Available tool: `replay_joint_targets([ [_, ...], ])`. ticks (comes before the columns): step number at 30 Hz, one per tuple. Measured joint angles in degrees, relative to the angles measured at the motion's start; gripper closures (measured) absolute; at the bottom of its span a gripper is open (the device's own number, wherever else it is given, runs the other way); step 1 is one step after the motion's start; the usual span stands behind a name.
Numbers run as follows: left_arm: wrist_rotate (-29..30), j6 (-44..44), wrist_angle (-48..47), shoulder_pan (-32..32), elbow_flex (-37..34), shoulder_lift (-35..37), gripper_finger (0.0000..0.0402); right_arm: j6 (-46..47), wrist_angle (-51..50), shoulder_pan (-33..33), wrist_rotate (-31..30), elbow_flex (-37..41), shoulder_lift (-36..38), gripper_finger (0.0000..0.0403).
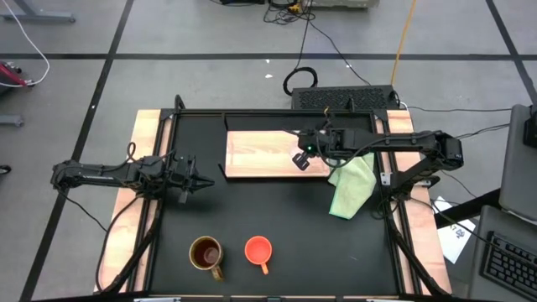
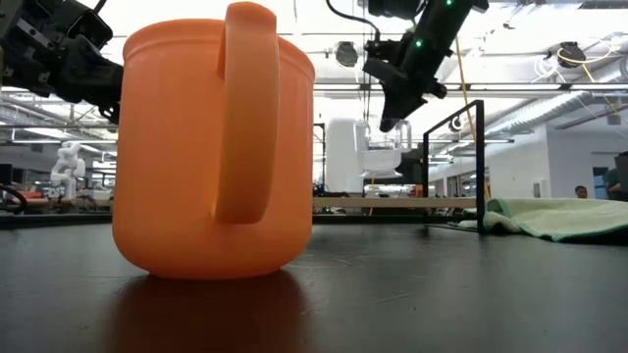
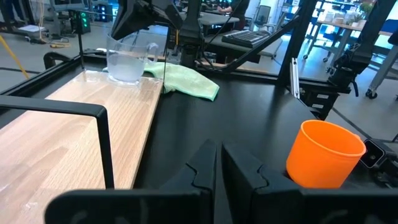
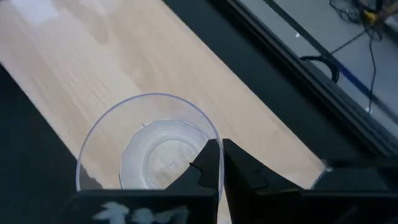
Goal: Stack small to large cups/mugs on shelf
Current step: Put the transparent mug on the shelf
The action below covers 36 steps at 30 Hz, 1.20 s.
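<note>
Fingers of the right gripper [image 4: 214,163] are pinched together over the clear glass cup's [image 4: 149,146] rim, apparently gripping it, at the shelf's [image 1: 256,151] four o'clock corner. The left gripper [image 1: 201,179] waits closed at nine o'clock. Brown mug [image 1: 205,253], then orange cup [image 1: 258,250], sit toward six.

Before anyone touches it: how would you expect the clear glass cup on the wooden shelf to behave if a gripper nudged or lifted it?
The clear glass cup looks thin-walled, so probably light and breakable. Its smooth sides may slip against the hard fingers. Standing upright on the flat wooden shelf, it would likely slide rather than tip if pushed low.
</note>
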<state>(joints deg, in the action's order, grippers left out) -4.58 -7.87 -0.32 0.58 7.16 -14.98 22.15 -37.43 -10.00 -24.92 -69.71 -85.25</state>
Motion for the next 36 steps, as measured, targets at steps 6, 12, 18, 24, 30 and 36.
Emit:
replay_joint_targets([
  [6,0.0,0.1,0.0,0.0,0.0,0.0,0.0376,-6.6,3.4,0.0,6.3,0.0,0.0,0.0403],
  [12,0.0,0.0,0.0,0.0,0.0,0.0,0.0376,-8.8,5.3,-1.0,8.8,0.0,-2.6,0.0403],
  [18,0.0,-0.2,-0.1,0.0,0.0,0.0,0.0376,-9.0,6.0,-2.1,9.0,0.0,-4.8,0.0403],
  [24,0.0,0.1,-0.4,0.0,0.0,0.0,0.0376,-5.7,5.6,-3.6,9.6,0.0,-5.6,0.0403],
  [30,0.0,0.2,-0.4,0.0,0.0,0.0,0.0376,-3.0,5.5,-5.3,10.1,0.0,-5.6,0.0403],
  [36,0.0,0.2,-1.1,0.0,0.0,0.0,0.0376,-0.8,5.5,-6.0,10.4,0.0,-5.6,0.0403],
])
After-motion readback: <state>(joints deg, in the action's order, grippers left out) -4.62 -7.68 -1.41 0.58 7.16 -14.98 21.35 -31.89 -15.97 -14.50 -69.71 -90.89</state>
